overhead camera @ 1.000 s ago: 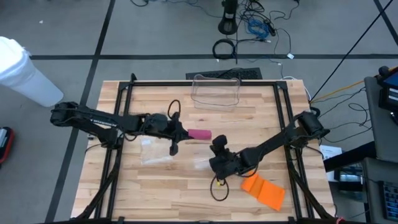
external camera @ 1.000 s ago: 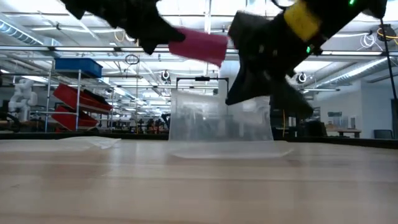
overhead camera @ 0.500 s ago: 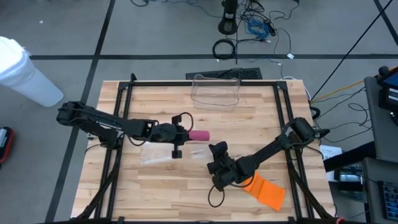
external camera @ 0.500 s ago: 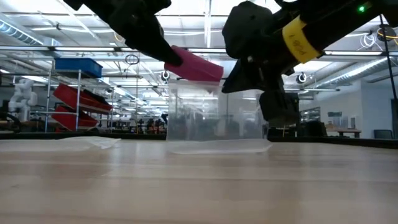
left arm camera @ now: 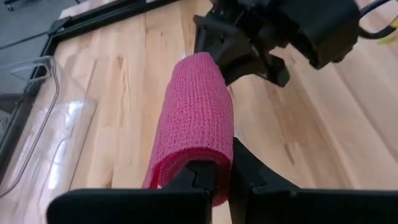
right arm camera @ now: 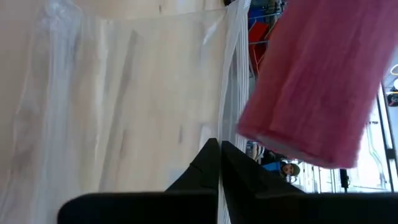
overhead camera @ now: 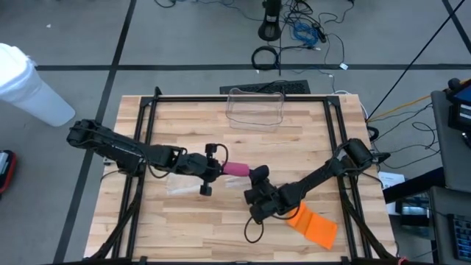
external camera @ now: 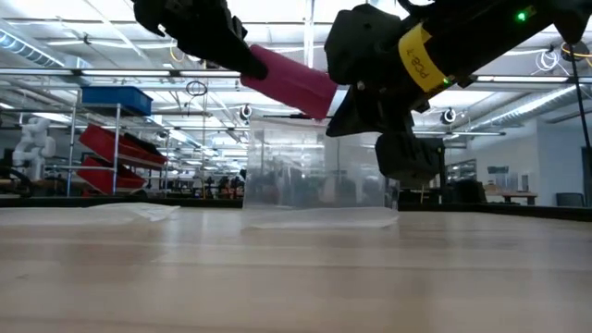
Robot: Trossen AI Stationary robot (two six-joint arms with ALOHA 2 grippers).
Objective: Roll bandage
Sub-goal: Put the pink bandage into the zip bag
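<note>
— Holding the pink bandage roll [overhead camera: 235, 169] up off the counter [overhead camera: 294, 140] like that, what is the left claw [overhead camera: 215, 168] doing?

— It pinches one end of the roll, so the other end juts out free toward the right claw [overhead camera: 256, 177]. In the left wrist view the roll [left arm camera: 194, 124] sticks forward from the closed fingers and nearly meets the other arm's tip. My guess is that it is being offered, so the right arm can take or work the free end.

— And the right claw?

— Pressed together, pinching the edge of a clear plastic bag. In its own view the shut fingers [right arm camera: 217, 158] sit just beside the roll's end [right arm camera: 317, 81], not around it. It would have to spread before it could grip the roll.

— What lies below them?

— A clear plastic wrapper [overhead camera: 182, 184] flat on the counter, and a clear container [overhead camera: 256, 108] near the far edge. An orange sheet [overhead camera: 313, 224] lies under the right arm, apart from the work.

— Any writing?

— A yellow band on the right arm [external camera: 418, 55] carries dark lettering, too small for me to read. Nothing legible on the bandage.
</note>
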